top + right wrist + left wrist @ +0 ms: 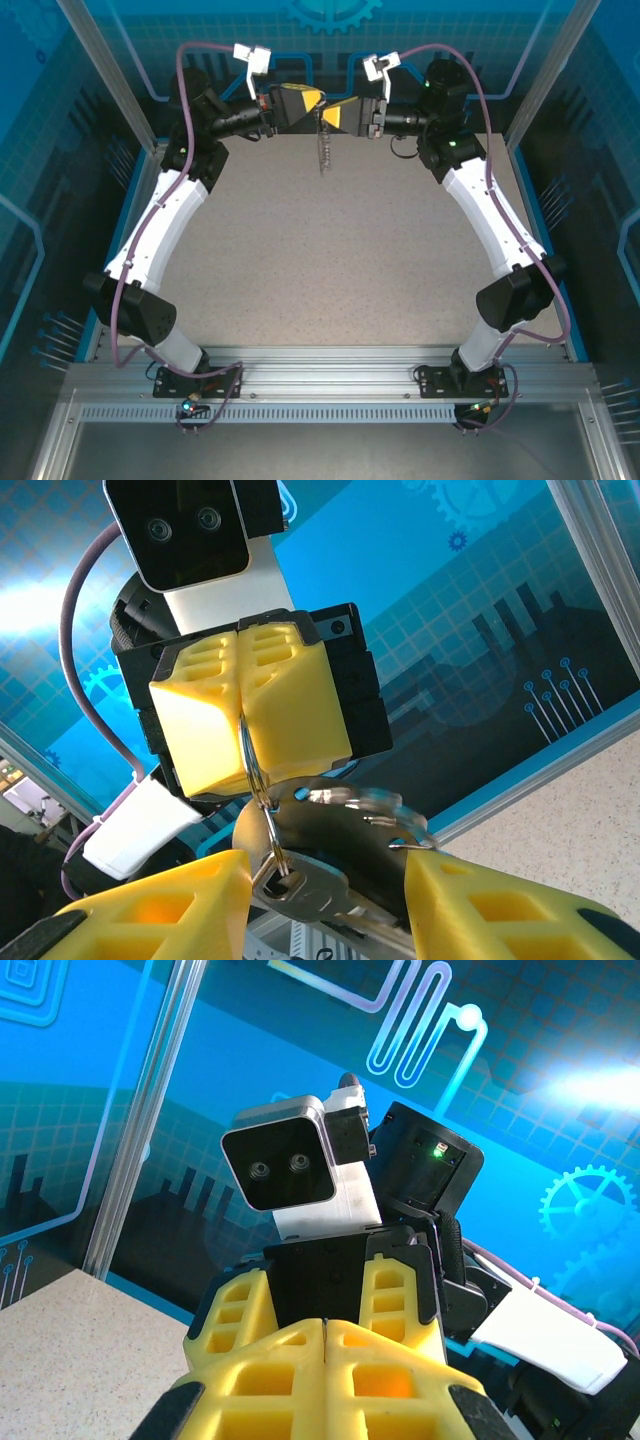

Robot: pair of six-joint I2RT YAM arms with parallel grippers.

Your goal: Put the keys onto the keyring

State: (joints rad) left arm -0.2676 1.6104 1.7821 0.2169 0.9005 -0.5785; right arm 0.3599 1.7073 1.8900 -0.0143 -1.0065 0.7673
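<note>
High over the far middle of the table my two grippers meet tip to tip. My left gripper (316, 101) (327, 1326) (243, 720) is shut on a thin silver wire ring (252, 770). That ring passes through the dark grey carabiner-like keyring (340, 830) and through the square hole of a silver key (305, 888), which hangs from it. No black head shows on this key. My right gripper (327, 112) (325, 880) is part open around the keyring, one yellow finger (160, 905) on each side. The silvery beaded chain (322, 150) dangles below the grippers.
The speckled tabletop (330, 250) lies far below the held parts. Blue printed walls and a metal corner post (140, 1130) close the back. The right arm's wrist camera (290, 1165) sits directly in front of my left fingers.
</note>
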